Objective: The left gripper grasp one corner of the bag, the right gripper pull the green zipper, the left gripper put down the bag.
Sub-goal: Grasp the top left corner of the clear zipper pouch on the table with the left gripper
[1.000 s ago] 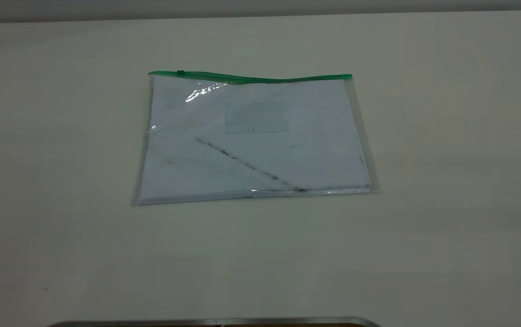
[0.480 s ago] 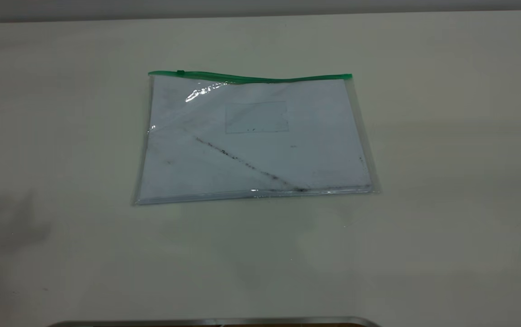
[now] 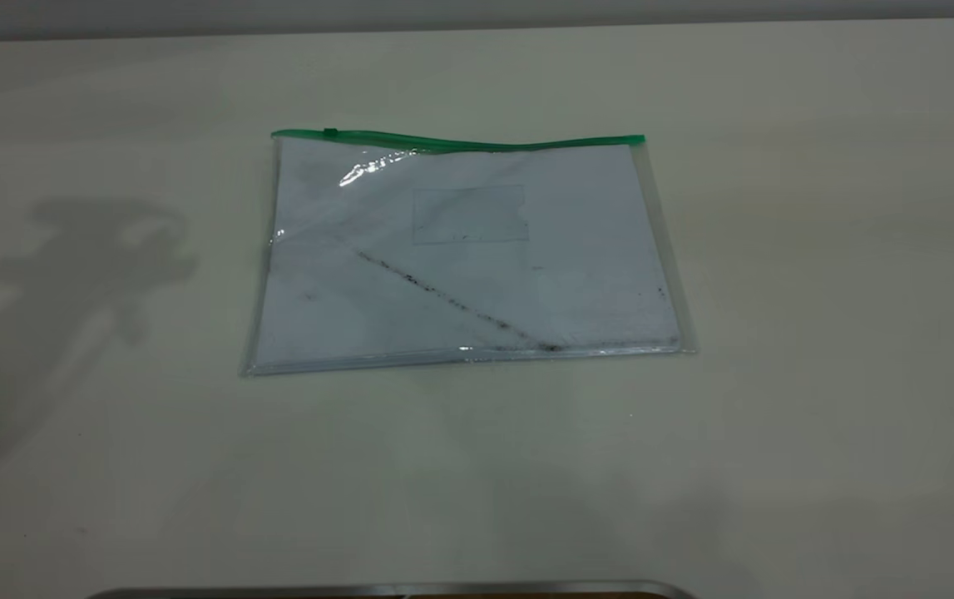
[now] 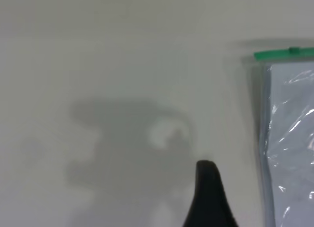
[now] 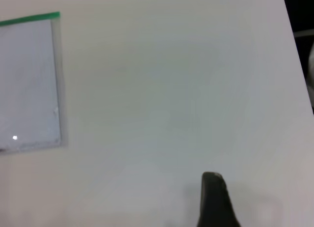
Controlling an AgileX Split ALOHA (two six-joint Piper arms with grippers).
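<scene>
The bag [image 3: 468,249] lies flat on the table, a clear pouch with a white paper face and a dark diagonal smudge. The green zipper [image 3: 477,144] runs along its far edge, with the slider tab [image 3: 330,132] near the left end. Neither gripper shows in the exterior view. In the left wrist view a black part of my left gripper [image 4: 208,197] hangs above bare table beside the bag's left side [image 4: 289,138], with the green-tipped corner [image 4: 262,55] farther on. In the right wrist view a black part of my right gripper [image 5: 214,202] is well off the bag's right side [image 5: 29,84].
The pale table [image 3: 818,249] surrounds the bag on all sides. An arm's shadow [image 3: 94,249] lies on the table left of the bag. A dark metal-edged strip [image 3: 393,591] runs along the near edge. The table's edge [image 5: 294,50] shows in the right wrist view.
The bag has not moved. An arm's shadow has come in from the lower left and spread up the table toward the bag's left side.
</scene>
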